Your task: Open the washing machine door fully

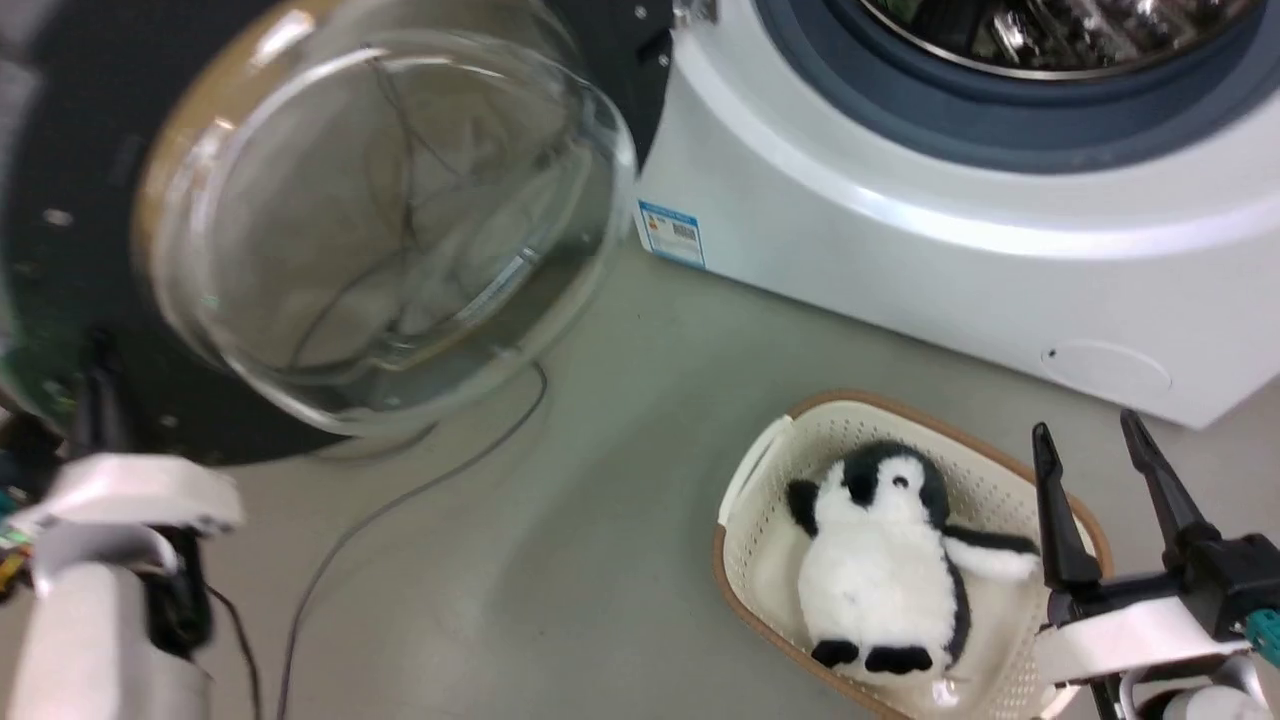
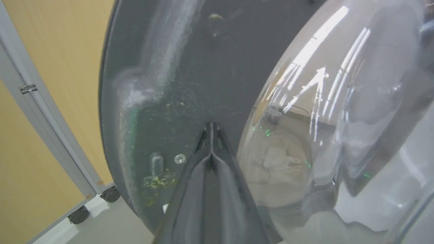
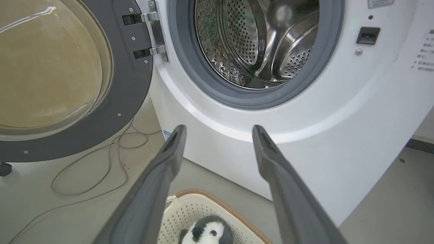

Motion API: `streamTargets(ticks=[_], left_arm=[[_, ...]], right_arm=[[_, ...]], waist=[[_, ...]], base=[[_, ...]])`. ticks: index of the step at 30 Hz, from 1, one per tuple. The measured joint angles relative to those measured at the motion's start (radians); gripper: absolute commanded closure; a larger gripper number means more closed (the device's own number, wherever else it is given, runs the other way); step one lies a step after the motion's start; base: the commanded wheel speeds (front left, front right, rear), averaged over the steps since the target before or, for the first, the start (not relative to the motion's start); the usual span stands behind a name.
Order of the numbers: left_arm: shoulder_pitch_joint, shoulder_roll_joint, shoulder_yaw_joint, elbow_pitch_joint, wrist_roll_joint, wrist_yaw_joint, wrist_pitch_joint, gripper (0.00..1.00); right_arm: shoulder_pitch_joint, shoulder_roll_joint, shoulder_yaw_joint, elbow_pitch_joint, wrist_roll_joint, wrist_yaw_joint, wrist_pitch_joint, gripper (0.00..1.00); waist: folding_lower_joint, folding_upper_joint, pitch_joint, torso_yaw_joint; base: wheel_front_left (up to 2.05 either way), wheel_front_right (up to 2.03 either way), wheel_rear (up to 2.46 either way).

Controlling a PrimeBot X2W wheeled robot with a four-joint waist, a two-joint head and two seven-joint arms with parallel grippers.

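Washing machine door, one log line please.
door: wide open | left gripper: shut, at door's inner rim | right gripper: open, near basket

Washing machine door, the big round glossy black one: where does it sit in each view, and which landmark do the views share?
Head view: the washing machine door takes the upper left, swung open beside the white machine.
Left wrist view: the door spans centre and right, beyond the shut left gripper.
Right wrist view: the door, upper left, on its metal hinge.
Shared landmark: its bulging clear glass bowl.
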Motion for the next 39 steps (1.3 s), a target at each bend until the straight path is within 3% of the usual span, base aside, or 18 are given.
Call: streamTargets(ticks=[11, 25, 33, 39], left_arm=[[-0.161, 0.094, 0.118, 0.166, 0.019, -0.039, 0.0, 1.0], [-0.256, 0.195, 0.184, 0.342, 0.042, -0.062, 0.0, 1.0], [-0.271, 0.206, 0.185, 0.366, 0.07, -0.082, 0.0, 1.0], [-0.258, 0.192, 0.193, 0.304, 0.088, -0.096, 0.0, 1.0]], right_arm=[[-0.04, -0.004, 0.006, -0.001, -0.021, 0.0, 0.0, 0.0], [-0.061, -0.013, 0.002, -0.001, -0.021, 0.0, 0.0, 0.0], [-0.064, -0.013, -0.003, 0.002, -0.021, 0.0, 0.0, 0.0], [-0.06, -0.01, -0.01, 0.003, -0.018, 0.0, 0.0, 0.0]], waist=[[0.0, 0.0, 0.072, -0.058], [0.0, 0.0, 0.122, -0.116], [0.0, 0.0, 0.103, -0.119], [-0.0001, 0.0, 0.064, -0.119]], base=[[0.0, 0.0, 0.0], [0.0, 0.0, 0.0], [0.0, 0.0, 0.0], [0.0, 0.0, 0.0]])
